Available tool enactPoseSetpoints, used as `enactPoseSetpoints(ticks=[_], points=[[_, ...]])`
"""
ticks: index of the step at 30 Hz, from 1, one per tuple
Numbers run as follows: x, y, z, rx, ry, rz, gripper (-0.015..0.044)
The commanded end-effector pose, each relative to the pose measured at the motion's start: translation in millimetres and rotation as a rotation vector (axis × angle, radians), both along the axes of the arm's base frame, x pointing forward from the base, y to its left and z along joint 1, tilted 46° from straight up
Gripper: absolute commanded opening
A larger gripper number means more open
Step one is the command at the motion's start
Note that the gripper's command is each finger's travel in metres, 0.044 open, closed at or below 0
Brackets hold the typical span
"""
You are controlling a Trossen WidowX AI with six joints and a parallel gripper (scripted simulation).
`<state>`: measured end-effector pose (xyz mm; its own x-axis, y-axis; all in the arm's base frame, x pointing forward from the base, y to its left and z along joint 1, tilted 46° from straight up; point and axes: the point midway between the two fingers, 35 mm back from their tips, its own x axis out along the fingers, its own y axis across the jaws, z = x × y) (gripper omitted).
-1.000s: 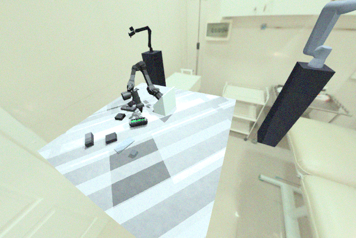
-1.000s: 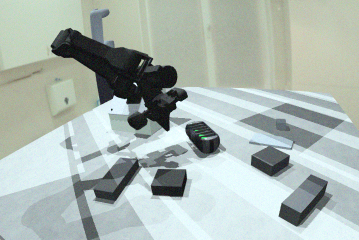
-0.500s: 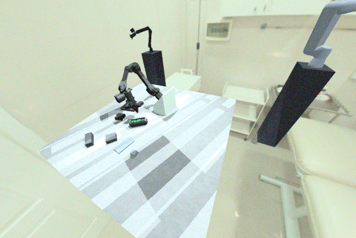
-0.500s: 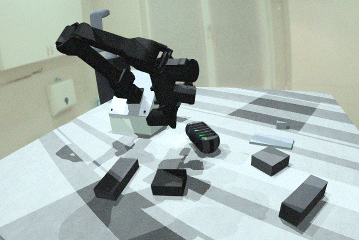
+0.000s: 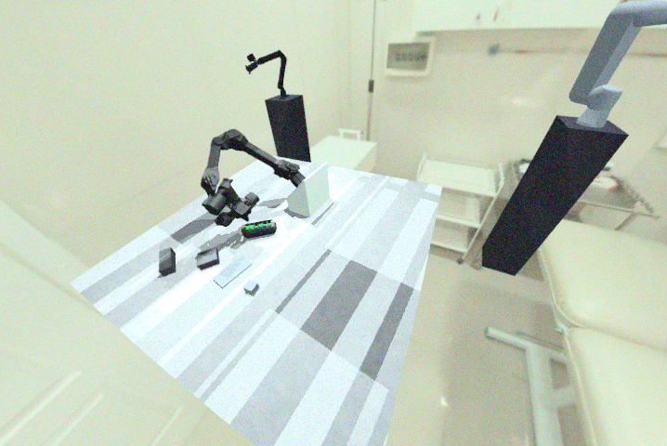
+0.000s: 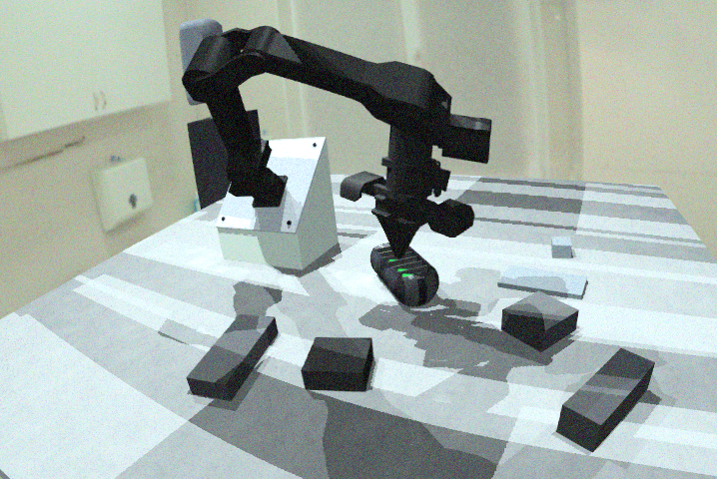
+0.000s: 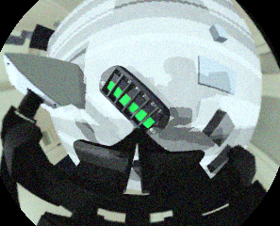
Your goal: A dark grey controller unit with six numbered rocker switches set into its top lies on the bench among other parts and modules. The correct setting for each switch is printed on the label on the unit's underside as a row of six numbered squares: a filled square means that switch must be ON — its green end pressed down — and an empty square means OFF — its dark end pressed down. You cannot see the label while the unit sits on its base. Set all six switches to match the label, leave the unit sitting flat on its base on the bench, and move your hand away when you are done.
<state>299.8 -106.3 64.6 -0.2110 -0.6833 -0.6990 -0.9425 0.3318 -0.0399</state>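
The dark grey controller unit (image 5: 259,231) (image 6: 412,284) (image 7: 136,96) sits on its base on the bench, switches up. In the wrist view all six switches show green on the side nearer the lower left; the green patches differ in size and brightness, and which ends are pressed is hard to tell. The label underneath is hidden. My gripper (image 6: 399,252) (image 7: 138,131) is shut and empty, pointing down. Its tips are close to one end of the unit's top; whether they touch it cannot be told. In the exterior view the fingers partly cover the switches.
A white sloped box (image 5: 307,198) (image 6: 319,226) (image 7: 59,77) carries the arm on its sloping face. Dark blocks (image 6: 232,358) (image 6: 339,364) (image 6: 540,321) (image 6: 605,398) lie around the unit. A pale blue plate (image 5: 232,272) (image 6: 543,282) (image 7: 216,75) and small cube (image 5: 251,287) (image 6: 561,246) (image 7: 218,33) lie farther off.
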Motion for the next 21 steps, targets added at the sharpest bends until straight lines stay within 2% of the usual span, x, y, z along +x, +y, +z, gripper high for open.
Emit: enactPoseSetpoints(ticks=[1,9,21], points=[[22,6,-11,0.000,0.246,0.196,0.0000],[57,22,-41,0.020,0.723,0.536,0.0000],[58,18,-45,0.021,0.737,0.548,0.0000]])
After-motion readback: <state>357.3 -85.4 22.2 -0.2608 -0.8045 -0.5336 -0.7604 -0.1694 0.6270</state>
